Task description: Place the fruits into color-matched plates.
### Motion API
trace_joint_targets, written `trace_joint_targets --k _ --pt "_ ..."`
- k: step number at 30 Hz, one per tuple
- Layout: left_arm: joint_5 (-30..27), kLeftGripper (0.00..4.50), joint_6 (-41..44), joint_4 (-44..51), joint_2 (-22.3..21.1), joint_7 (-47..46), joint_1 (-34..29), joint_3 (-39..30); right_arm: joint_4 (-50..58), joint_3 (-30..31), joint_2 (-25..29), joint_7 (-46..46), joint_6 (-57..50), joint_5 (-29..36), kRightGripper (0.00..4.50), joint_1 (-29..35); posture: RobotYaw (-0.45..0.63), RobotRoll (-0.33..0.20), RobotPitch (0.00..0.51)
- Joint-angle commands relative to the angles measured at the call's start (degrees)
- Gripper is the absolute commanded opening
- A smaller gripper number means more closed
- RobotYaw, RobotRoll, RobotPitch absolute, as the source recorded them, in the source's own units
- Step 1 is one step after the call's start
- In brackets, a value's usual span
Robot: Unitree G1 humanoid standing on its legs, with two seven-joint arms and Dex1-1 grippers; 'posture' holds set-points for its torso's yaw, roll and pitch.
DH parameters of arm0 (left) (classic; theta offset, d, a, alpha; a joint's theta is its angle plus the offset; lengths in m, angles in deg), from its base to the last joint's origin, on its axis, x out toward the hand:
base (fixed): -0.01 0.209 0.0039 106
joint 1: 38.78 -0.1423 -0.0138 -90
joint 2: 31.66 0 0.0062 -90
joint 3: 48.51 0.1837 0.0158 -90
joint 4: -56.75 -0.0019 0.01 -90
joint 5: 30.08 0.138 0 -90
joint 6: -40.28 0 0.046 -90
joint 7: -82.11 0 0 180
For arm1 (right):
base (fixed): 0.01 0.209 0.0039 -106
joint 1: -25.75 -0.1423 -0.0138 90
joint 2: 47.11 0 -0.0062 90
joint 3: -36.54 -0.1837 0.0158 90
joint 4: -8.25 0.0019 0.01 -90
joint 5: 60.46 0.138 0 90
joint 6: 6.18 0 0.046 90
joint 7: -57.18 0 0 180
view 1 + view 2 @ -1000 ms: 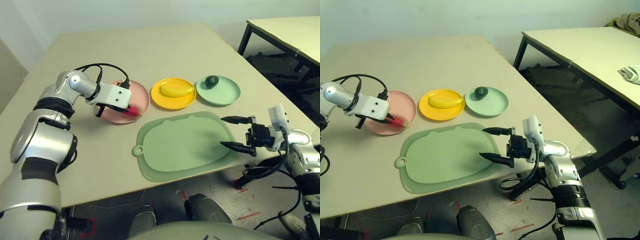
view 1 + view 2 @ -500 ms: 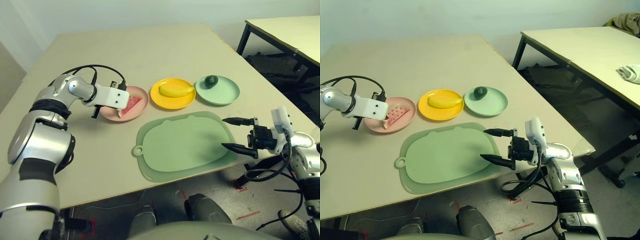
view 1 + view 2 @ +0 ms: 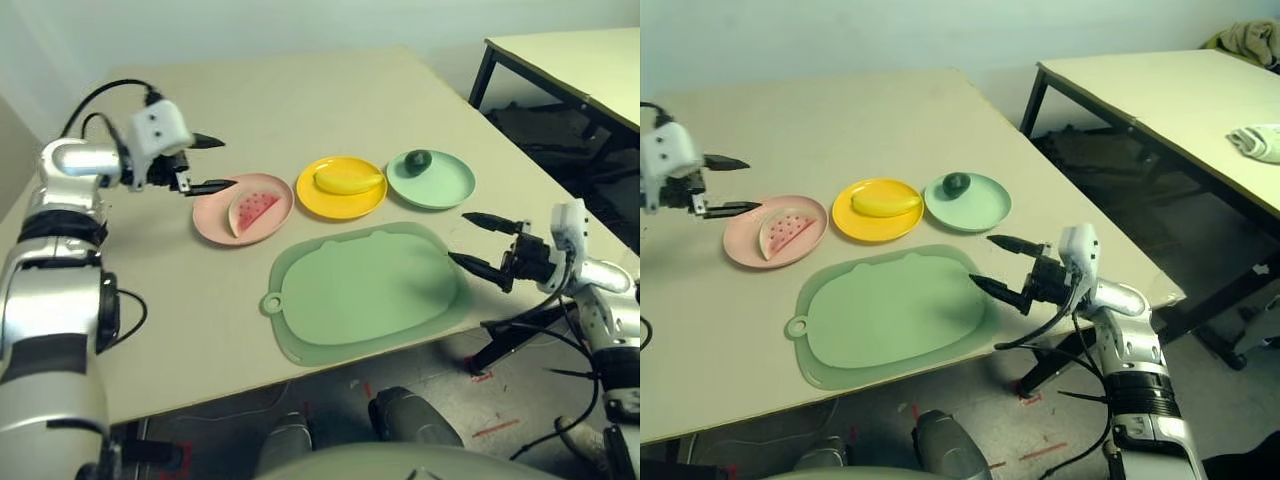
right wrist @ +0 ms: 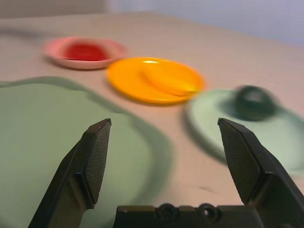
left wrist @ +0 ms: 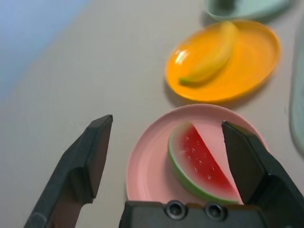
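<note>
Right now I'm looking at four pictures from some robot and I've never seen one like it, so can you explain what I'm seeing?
It's a two-armed robot at a table. Two pictures come from the eyes in its head, looking down over its arms; the other two come from cameras on its wrists.

On the table, from the robot's left, a pink plate holds a watermelon wedge, a yellow plate a banana, and a mint plate an avocado. Nearer the robot lies a green mat.

The left gripper is open above the table by the pink plate, the right gripper open near the mat. Neither holds anything.
</note>
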State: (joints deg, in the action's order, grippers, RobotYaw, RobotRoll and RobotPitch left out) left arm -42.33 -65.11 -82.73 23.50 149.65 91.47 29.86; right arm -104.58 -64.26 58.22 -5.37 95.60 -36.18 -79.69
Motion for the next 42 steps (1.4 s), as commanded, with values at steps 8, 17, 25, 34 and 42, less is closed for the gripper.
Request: trace_joint_targets --k 8,17,25,34,42 --pt "-11.2 4.48 21.1 42.3 14.9 -30.8 -35.6 -18.1 -13.8 -4.8 -1.3 10.9 10.7 -4.3 4.5 -2.9 -0.12 0.0 0.073" --pt "-9.9 4.48 21.5 51.4 26.7 -41.4 -46.8 -16.3 -15.3 -5.8 -2.4 10.6 13.4 -2.2 4.5 -1.7 -0.1 0.0 0.084" --pt "-9.2 4.48 21.5 53.8 29.5 -44.0 -48.4 -13.7 -18.0 -8.1 -2.2 13.8 13.0 -1.3 4.5 -1.9 -0.09 0.0 0.094" --pt "-7.1 4.48 19.9 56.2 33.4 -46.1 -48.9 -8.5 -27.7 -14.2 3.6 14.8 14.9 -0.4 4.5 -4.5 -0.11 0.0 0.082" --pt "-6.2 4.48 17.9 54.4 34.7 -46.7 -47.8 -6.2 -30.4 -14.7 5.6 13.2 15.3 -1.3 4.5 -6.1 -0.11 0.0 0.07"
